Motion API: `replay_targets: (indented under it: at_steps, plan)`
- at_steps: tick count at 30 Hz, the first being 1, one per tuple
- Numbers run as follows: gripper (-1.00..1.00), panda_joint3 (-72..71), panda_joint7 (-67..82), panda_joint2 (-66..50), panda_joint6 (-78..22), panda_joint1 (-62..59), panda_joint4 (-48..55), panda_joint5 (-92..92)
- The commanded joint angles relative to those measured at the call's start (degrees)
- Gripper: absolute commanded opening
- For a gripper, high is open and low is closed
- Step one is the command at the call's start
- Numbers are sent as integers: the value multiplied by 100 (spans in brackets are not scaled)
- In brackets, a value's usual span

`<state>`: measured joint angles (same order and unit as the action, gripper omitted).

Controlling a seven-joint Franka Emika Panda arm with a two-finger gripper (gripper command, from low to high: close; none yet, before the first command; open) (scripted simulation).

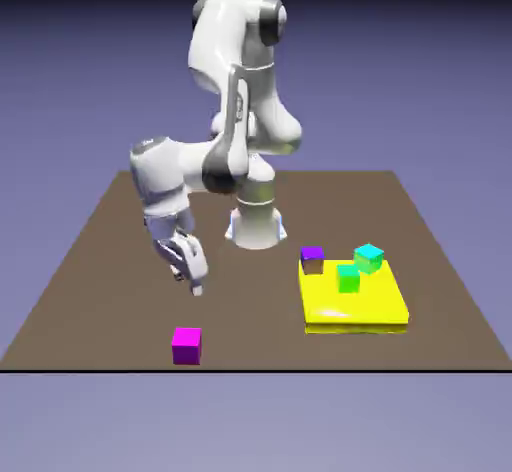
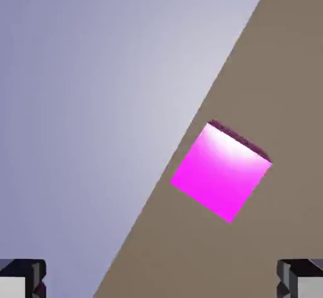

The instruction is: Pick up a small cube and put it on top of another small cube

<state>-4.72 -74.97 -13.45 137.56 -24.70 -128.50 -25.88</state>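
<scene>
The small magenta-pink cube point(image 1: 186, 345) rests on the brown table near its front edge, toward the exterior view's left. In the hand view the same cube point(image 2: 221, 170) lies ahead of the fingers, right beside the table's edge. My gripper point(image 1: 190, 278) hangs above and behind the cube, tilted toward it, well clear of it. Its jaws stand wide open with nothing between them; both fingertips point(image 2: 22, 278) show at the hand view's bottom corners. A darker violet-purple cube point(image 1: 312, 256), a green cube point(image 1: 348, 278) and a cyan cube point(image 1: 369, 257) sit on the yellow slab.
A flat yellow slab point(image 1: 370, 310) lies on the table at the exterior view's right. The table's front edge point(image 1: 250, 368) runs just in front of the magenta cube. The robot's base point(image 1: 256, 225) stands at the table's far side.
</scene>
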Motion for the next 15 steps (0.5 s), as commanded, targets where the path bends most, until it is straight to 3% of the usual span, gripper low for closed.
replay_targets:
  at_steps: [1, 9, 15]
  plan:
    - [0, -21, -147, -208, -164, -115, 147, -117]
    - [0, -150, -1034, -1467, -1159, -808, 1034, -823]
    - [0, 994, -491, -1863, -1274, 437, 1108, -1725]
